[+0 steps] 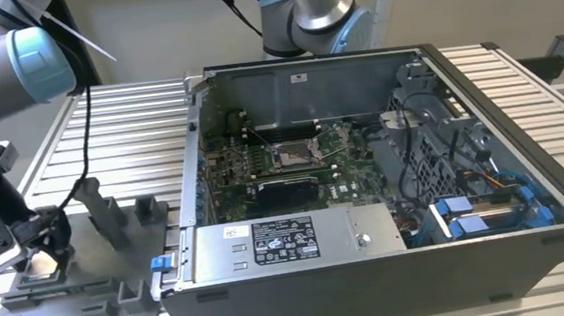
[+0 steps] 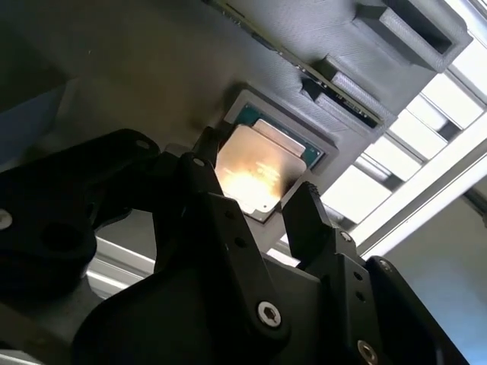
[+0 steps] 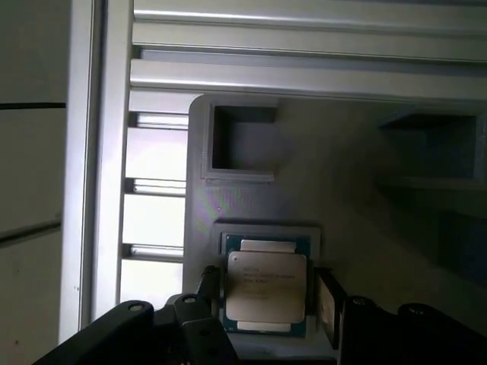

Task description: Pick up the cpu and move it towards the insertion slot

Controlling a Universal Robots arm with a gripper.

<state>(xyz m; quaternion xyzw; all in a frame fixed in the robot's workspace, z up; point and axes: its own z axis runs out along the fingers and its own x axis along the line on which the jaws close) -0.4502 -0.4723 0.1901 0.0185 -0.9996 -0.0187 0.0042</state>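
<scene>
Open claw (image 3: 268, 295) straddles the cpu (image 3: 266, 283), which sits in the grey fixture tray (image 3: 251, 190) at the exterior view's near left; closing squarely on opposite edges should avoid tilting it.

No readable print anywhere.

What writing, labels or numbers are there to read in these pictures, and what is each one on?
black label on the silver box inside the computer case: print too small to read.
white sticker on the same box: too small to read.
cpu, in the first wrist view: lines of print on its top, too blurred to read.
No text can be quoted.
</scene>
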